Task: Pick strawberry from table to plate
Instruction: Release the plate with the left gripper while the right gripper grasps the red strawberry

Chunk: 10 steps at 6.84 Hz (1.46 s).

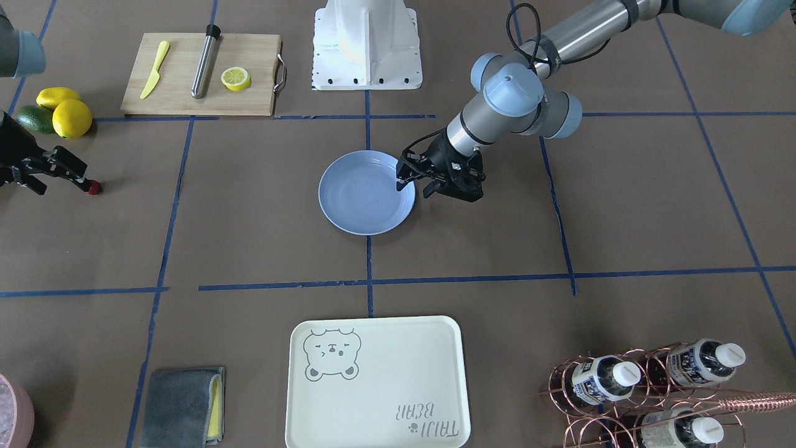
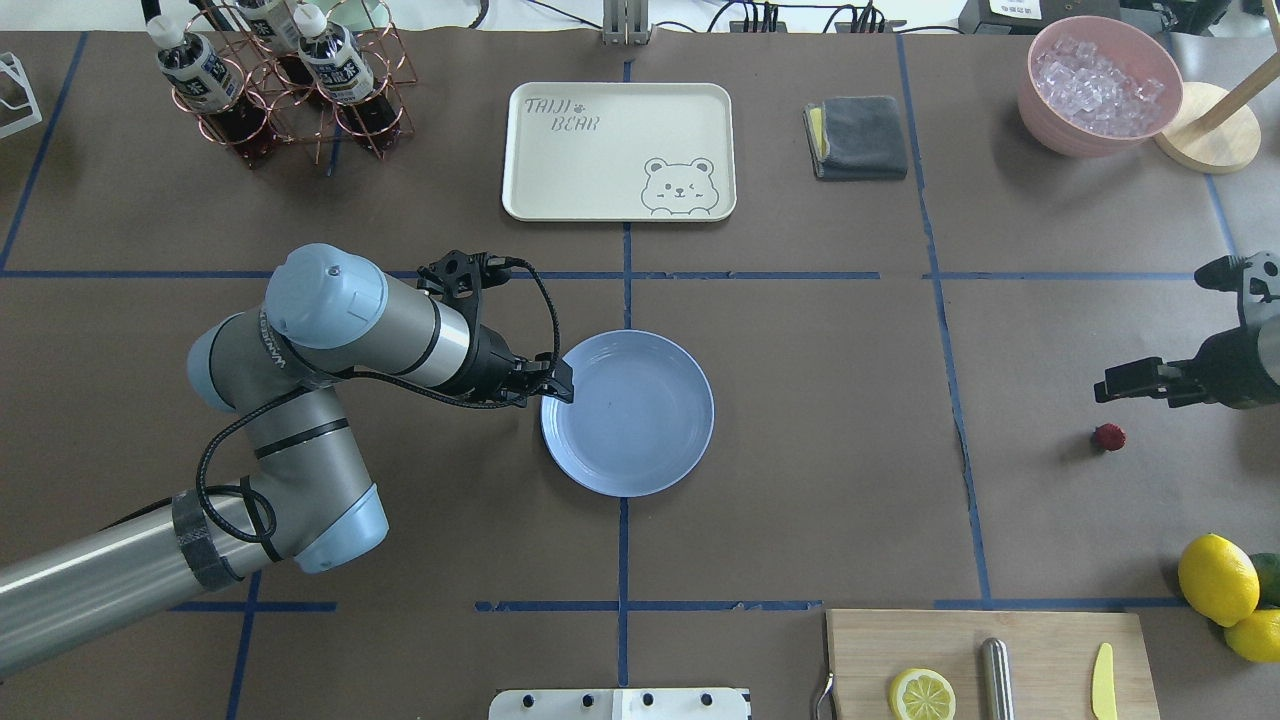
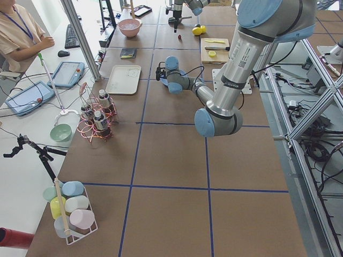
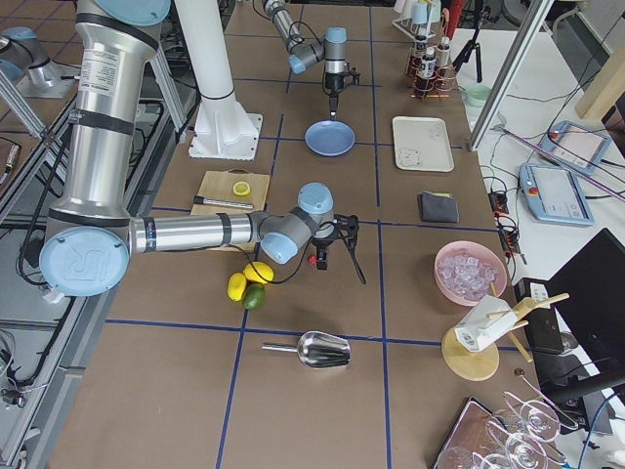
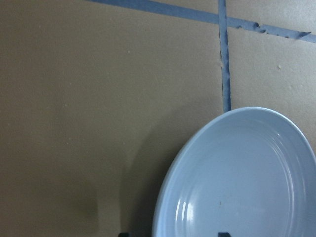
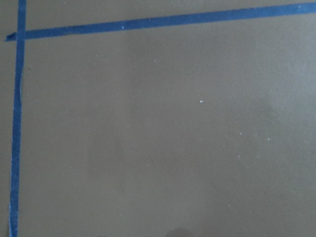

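Dark-red strawberry seen overhead, right wrist view only table, tape

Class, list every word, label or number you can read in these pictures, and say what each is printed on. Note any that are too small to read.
"TAIJI BEAR": printed on the cream tray, next to a bear drawing.
Too small to read: the bottle labels.
Blurred, not readable: the lettering along the left arm.
No other legible text or numbers.
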Each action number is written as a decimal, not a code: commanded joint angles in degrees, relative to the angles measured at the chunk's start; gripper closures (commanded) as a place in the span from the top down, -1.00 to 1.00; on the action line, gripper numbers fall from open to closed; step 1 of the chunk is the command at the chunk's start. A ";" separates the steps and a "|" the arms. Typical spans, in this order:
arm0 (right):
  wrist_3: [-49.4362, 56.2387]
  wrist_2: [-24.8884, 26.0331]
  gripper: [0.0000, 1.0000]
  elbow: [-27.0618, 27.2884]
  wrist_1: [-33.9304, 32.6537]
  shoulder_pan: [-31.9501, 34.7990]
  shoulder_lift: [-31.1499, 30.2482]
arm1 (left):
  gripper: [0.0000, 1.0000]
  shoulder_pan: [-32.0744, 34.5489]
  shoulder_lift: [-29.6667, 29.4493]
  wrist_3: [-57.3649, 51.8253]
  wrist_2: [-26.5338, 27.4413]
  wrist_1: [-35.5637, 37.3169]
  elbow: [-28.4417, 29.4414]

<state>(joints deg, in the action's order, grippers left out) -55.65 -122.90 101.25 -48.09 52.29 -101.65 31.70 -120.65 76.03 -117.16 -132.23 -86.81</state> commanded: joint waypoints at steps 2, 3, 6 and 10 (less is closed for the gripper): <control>-1.30 2.93 0.91 -0.17 -0.07 -4.65 -1.00 | 0.35 0.12 0.32 -0.01 0.00 0.05 -0.03; -1.30 3.02 0.90 -0.79 -0.07 -5.27 -0.91 | 0.35 0.12 0.41 -0.01 0.00 -0.04 -0.12; -1.30 3.37 0.75 -2.28 -0.07 -6.50 -0.65 | 0.36 0.12 0.41 -0.01 0.00 0.05 -0.12; -1.30 6.27 -0.29 -2.64 -0.07 -7.38 -0.39 | 0.39 0.12 0.50 -0.01 0.00 -0.04 -0.47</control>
<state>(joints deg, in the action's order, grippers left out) -56.95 -116.82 98.70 -48.17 45.02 -102.17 31.82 -120.16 76.03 -117.16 -132.27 -87.17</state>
